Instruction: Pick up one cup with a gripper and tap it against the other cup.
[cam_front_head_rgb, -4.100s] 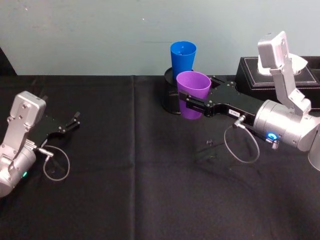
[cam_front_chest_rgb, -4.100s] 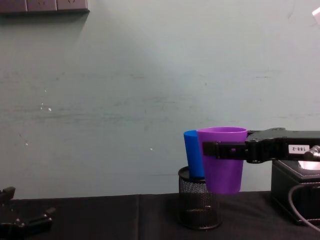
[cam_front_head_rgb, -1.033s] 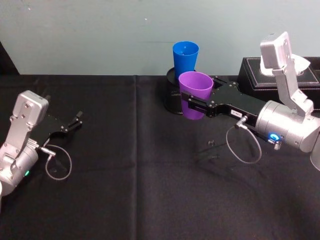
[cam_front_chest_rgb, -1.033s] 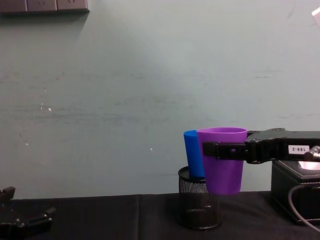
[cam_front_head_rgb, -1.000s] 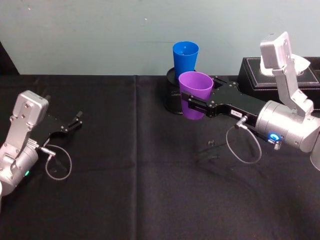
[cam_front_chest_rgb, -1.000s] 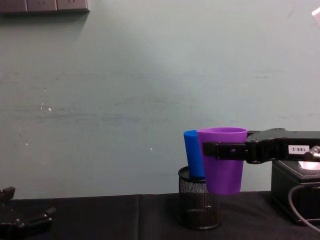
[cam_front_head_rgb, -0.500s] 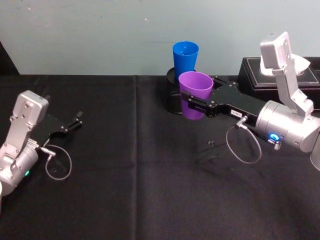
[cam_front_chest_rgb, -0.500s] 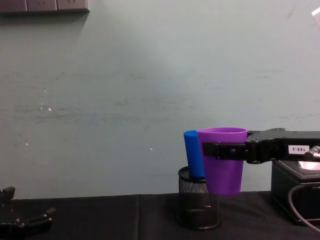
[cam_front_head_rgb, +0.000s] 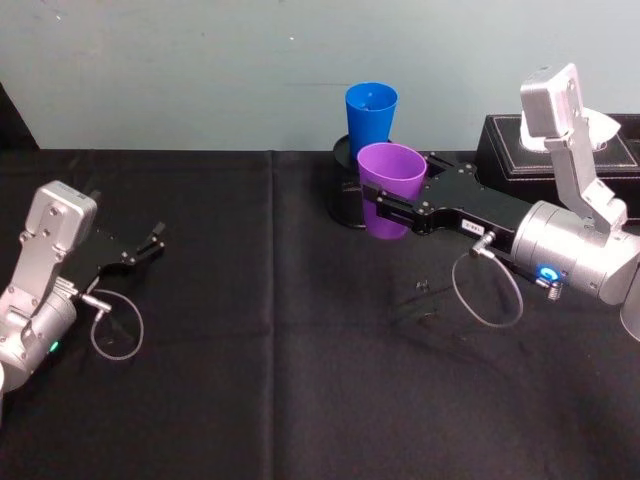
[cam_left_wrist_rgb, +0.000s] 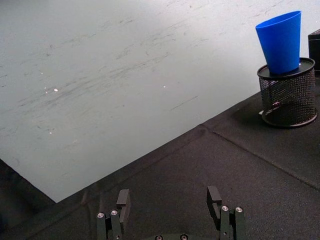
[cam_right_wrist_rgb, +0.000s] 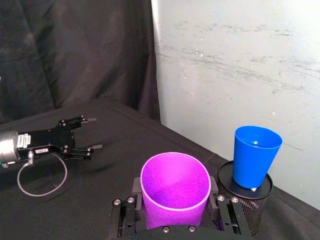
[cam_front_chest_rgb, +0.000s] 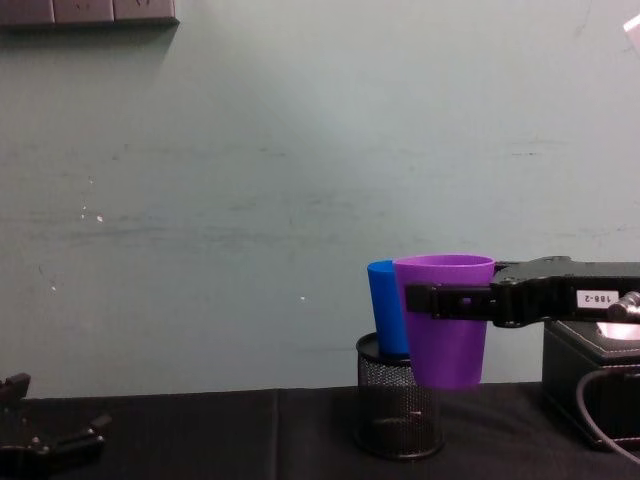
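My right gripper (cam_front_head_rgb: 385, 208) (cam_right_wrist_rgb: 174, 207) (cam_front_chest_rgb: 440, 300) is shut on the purple cup (cam_front_head_rgb: 389, 188) (cam_right_wrist_rgb: 174, 188) (cam_front_chest_rgb: 446, 318) and holds it upright in the air, just in front of the blue cup (cam_front_head_rgb: 370, 118) (cam_right_wrist_rgb: 254, 156) (cam_front_chest_rgb: 386, 320) (cam_left_wrist_rgb: 281, 40). The blue cup stands upright on top of a black mesh cylinder (cam_front_head_rgb: 345, 198) (cam_front_chest_rgb: 398, 405) (cam_right_wrist_rgb: 247, 199) (cam_left_wrist_rgb: 288, 97). Whether the two cups touch I cannot tell. My left gripper (cam_front_head_rgb: 148, 243) (cam_left_wrist_rgb: 170, 200) (cam_right_wrist_rgb: 85, 134) is held open and empty above the black cloth at the left.
A black box (cam_front_head_rgb: 560, 148) (cam_front_chest_rgb: 590, 385) sits at the back right, behind the right arm. The table is covered by a black cloth (cam_front_head_rgb: 280, 340), with a pale wall (cam_front_chest_rgb: 250, 180) close behind the cups. Cable loops hang from both wrists.
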